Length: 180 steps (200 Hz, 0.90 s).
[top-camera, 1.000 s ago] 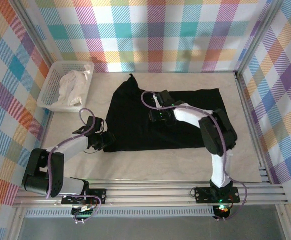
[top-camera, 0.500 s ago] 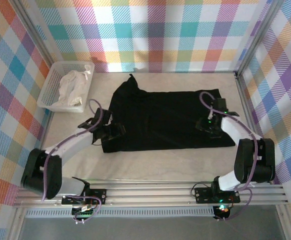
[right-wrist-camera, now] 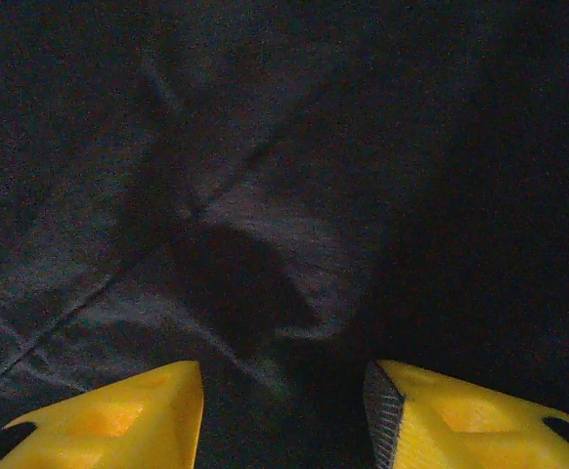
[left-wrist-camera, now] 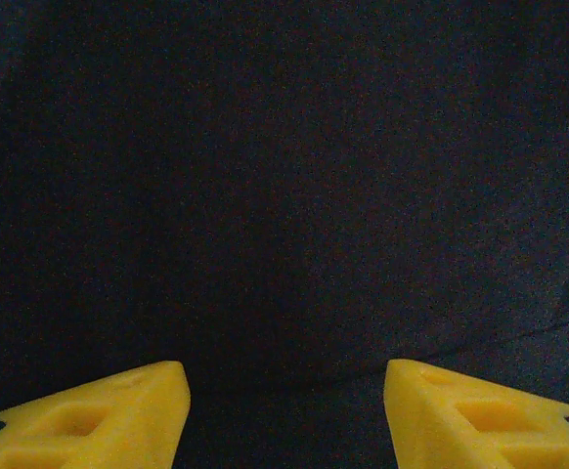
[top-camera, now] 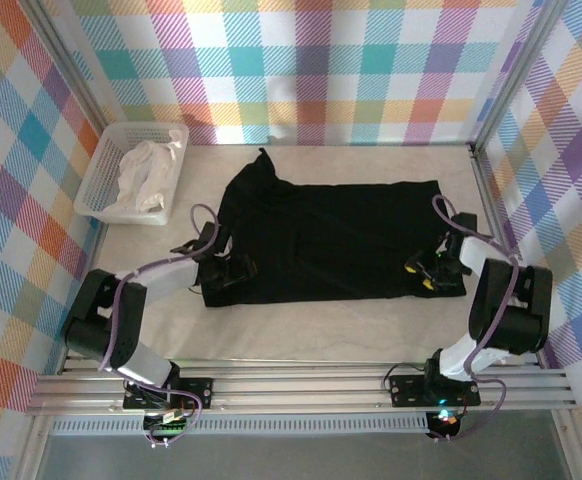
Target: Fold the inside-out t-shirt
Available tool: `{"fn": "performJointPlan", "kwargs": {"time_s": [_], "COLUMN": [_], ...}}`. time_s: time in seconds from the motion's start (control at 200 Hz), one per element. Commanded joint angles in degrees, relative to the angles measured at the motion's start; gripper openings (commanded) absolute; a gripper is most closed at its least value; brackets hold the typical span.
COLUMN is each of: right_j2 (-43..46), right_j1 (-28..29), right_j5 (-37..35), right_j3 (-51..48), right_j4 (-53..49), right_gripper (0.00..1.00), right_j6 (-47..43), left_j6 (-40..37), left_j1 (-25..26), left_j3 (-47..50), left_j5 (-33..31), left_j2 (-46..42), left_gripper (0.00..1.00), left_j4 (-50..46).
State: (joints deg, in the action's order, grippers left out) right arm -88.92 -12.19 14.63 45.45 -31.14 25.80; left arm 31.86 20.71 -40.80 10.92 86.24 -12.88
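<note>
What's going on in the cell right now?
Two arms are at a black t-shirt lying flat on the table. The left gripper is over its near-left corner, the right gripper over its near-right corner, both open, nothing pinched yet. A white cloth lies in a basket, far left.

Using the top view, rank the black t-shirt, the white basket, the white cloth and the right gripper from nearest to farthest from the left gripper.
1. Black t-shirt: directly under the left gripper, at its near-left corner.
2. White basket and the white cloth inside it: far left; too close to call.
3. Right gripper: across the shirt, near its right edge.
</note>
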Motion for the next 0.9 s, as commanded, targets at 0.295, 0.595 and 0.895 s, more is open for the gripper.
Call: {"fn": "performJointPlan", "kwargs": {"time_s": [0.295, 0.595, 0.895], "right_j2": [18.1, -9.9, -34.5], "right_j1": [11.3, 7.2, 6.0], "right_j5": [-14.3, -20.7, -28.9], "right_j3": [0.2, 26.2, 52.2], "right_j4": [-0.9, 8.3, -1.2], "right_gripper": [0.53, 0.61, 0.58], "right_j6": [3.9, 3.4, 3.6], "left_j6": [-1.1, -1.1, -2.0], "left_j1": [-1.5, -5.1, -5.1], "left_j3": [-4.1, -26.0, -29.2], "left_j5": [-7.0, -3.3, -3.1], "left_j2": [-10.7, 8.8, 11.1], "left_gripper": [0.60, 0.61, 0.61], "left_j4": [-12.8, -8.2, -9.5]}}
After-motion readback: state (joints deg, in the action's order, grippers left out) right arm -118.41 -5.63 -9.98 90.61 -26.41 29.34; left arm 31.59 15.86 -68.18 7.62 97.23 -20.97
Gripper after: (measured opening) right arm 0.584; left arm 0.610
